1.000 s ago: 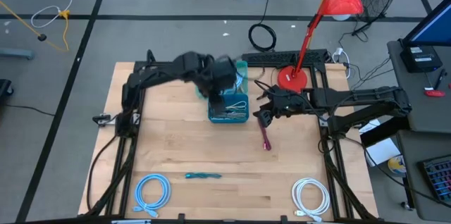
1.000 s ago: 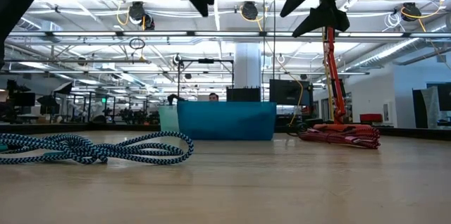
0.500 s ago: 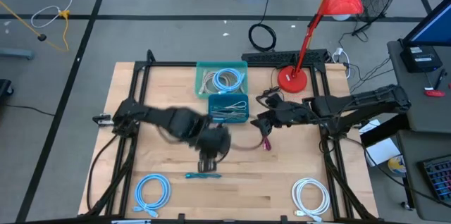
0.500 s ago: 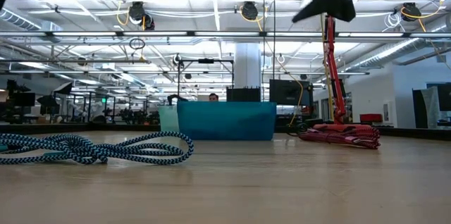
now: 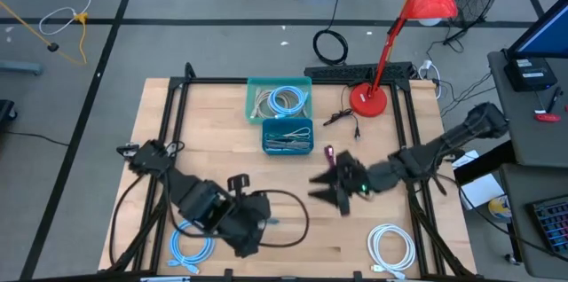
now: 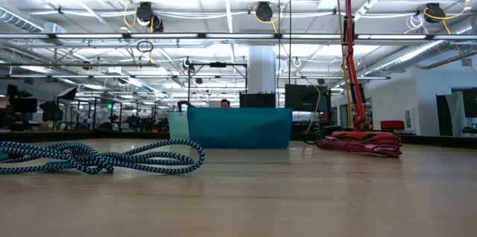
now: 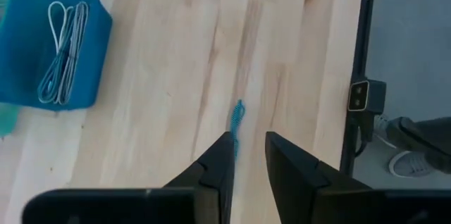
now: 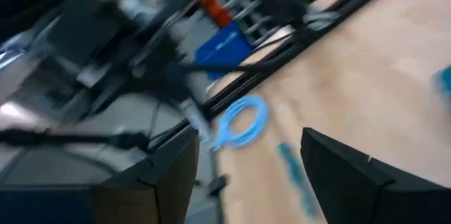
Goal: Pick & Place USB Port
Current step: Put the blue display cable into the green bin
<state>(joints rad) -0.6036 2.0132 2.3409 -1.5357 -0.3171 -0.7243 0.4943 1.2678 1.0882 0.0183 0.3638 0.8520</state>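
Since the earlier frames, the left gripper [image 5: 250, 229] had been carried from the middle of the table to its near edge, and the right gripper [image 5: 330, 191] had been brought away from the red desk lamp [image 5: 367, 97] toward the table's centre. In the high view, the left gripper was seen beside the light-blue cable coil [image 5: 191, 245], with the magenta cable [image 5: 329, 152] lying on the wood just beyond the right gripper and the blue bin [image 5: 287, 135] and teal bin [image 5: 279, 99] set further back. In the low view, no gripper was shown; a blue braided cable [image 6: 97, 156] was seen lying left of the blue bin [image 6: 238, 128]. In the left wrist view, the fingers [image 7: 215, 171] were held narrowly apart above a small teal cable [image 7: 236, 120], with nothing between them. In the right wrist view, the fingers [image 8: 169, 164] were spread wide, nothing held, and the light-blue cable coil [image 8: 243, 122] was seen beyond them.
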